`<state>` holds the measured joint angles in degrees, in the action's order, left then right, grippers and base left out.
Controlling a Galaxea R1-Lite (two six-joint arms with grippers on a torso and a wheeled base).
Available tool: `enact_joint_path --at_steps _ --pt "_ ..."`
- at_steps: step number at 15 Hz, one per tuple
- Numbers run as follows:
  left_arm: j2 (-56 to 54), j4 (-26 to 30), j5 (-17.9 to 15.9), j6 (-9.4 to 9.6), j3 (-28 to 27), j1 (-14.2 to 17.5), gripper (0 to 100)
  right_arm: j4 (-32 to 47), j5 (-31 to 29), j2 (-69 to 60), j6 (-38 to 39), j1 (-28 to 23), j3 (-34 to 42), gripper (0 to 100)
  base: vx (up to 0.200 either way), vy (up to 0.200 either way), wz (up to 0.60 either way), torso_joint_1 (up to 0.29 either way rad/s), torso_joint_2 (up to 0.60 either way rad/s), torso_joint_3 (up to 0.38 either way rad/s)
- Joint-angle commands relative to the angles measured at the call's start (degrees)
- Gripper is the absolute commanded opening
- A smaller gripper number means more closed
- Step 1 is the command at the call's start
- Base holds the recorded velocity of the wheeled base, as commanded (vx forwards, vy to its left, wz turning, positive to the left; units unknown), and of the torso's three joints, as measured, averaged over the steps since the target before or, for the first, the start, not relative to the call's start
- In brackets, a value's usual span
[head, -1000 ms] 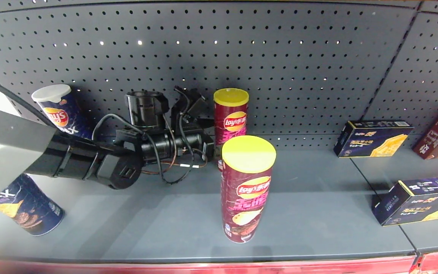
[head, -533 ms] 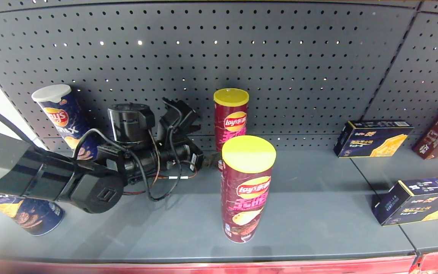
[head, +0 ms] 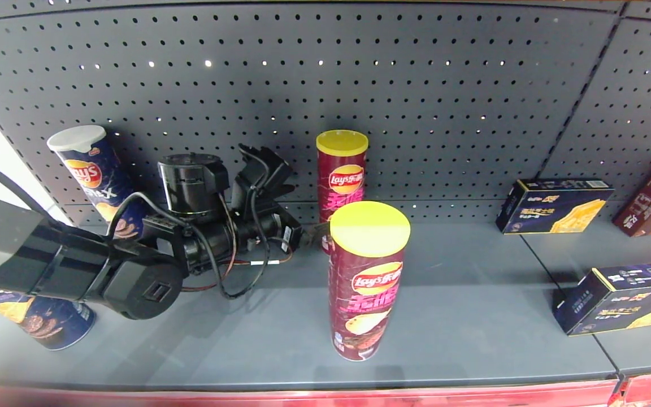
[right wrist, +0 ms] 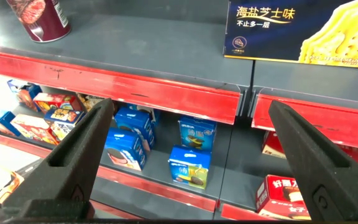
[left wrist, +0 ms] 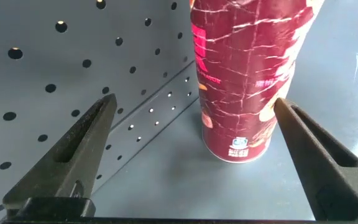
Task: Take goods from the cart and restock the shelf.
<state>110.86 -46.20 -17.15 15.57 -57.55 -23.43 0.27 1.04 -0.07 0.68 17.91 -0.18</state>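
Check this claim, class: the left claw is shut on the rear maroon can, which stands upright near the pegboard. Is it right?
No. The left claw is open and not gripping anything, as the left wrist view shows. The rear maroon can does stand upright near the pegboard.

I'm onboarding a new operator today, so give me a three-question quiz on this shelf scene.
1. True or false: the left gripper is shut on the rear maroon can.
2. How many yellow-lidded cans stand on the shelf? A) one B) two C) three
3. Fill in: the front maroon can stands ____ (upright or tipped over).
Key: 1 false, it is open; 2 B; 3 upright.
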Motion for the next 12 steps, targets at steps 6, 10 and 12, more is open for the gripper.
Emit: enact_joint_path --at_steps 6,10,12 --pt "-4.2 0.1 -0.1 -0.01 2.9 -0.2 100 0.0 0.0 0.1 0.0 0.0 0.0 100 0.000 0.000 0.00 0.000 0.00 0.000" --pt "-19.5 -0.3 1.7 -1.68 18.4 -1.2 100 0.0 0.0 0.1 0.0 0.0 0.0 100 0.000 0.000 0.00 0.000 0.00 0.000" --pt "-28.9 -0.6 3.4 -4.41 25.9 -3.5 100 0.0 0.0 0.1 0.0 0.0 0.0 100 0.000 0.000 0.00 0.000 0.00 0.000"
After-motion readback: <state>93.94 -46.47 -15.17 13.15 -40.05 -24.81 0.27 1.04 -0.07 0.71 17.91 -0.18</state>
